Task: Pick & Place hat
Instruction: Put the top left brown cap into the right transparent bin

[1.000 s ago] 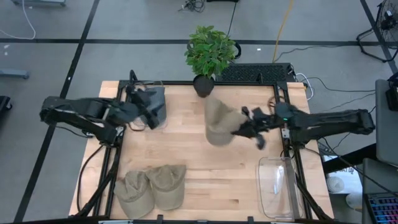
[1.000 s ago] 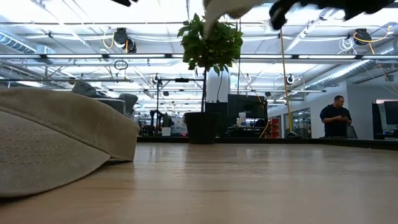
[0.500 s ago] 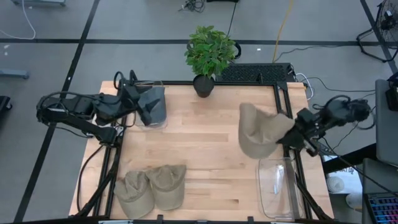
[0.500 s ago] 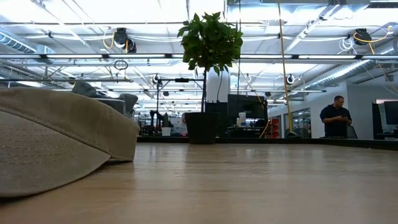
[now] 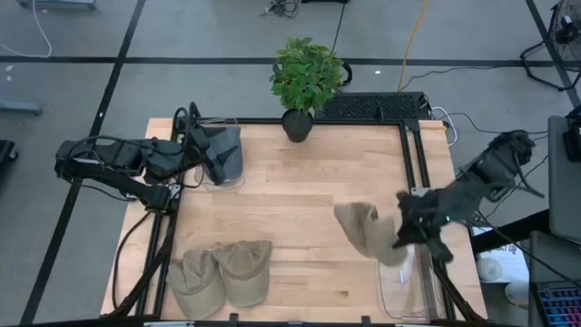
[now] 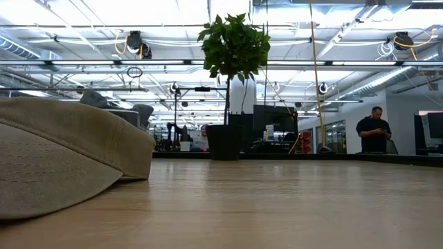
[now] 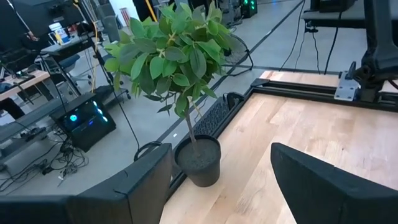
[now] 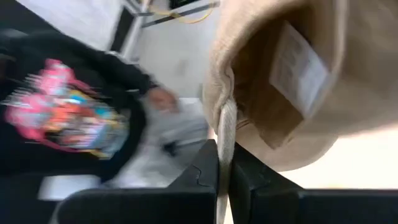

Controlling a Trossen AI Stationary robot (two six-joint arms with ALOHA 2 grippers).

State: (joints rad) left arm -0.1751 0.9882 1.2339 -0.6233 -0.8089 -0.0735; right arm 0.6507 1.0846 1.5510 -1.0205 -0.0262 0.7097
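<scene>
A tan hat (image 5: 366, 232) hangs above the table's near right part, next to the clear bin (image 5: 406, 280), with my right gripper (image 5: 400, 234) shut on it. The right wrist view looks into the hat's inside with its white label (image 8: 300, 67). Two more tan hats (image 5: 222, 272) lie crown up on the table by its near left edge; one of them (image 6: 62, 159) fills the left of the low view. My left gripper (image 5: 221, 154) waits open above the far left corner, its fingers (image 7: 142, 182) empty. My right gripper pinches the rim of the hat's opening (image 8: 226, 127) between its two fingers, a thin stitched edge running in between them. The fingers come from the table's right side, slanting down. The hat hangs lifted clear of the table, its hollow turned toward the gripper.
A potted plant (image 5: 307, 80) stands at the middle of the far edge. A black frame rail (image 5: 427, 263) runs along the right side by the bin. A person in a dark printed shirt (image 8: 68, 118) shows beyond the table, another (image 6: 374, 128) far off in the room.
My right gripper has swung with the hat from the table's middle toward the right edge, then toward the near edge beside the clear bin, turning as it went. It has stayed shut. The hat has stayed lifted and swung round with it.
</scene>
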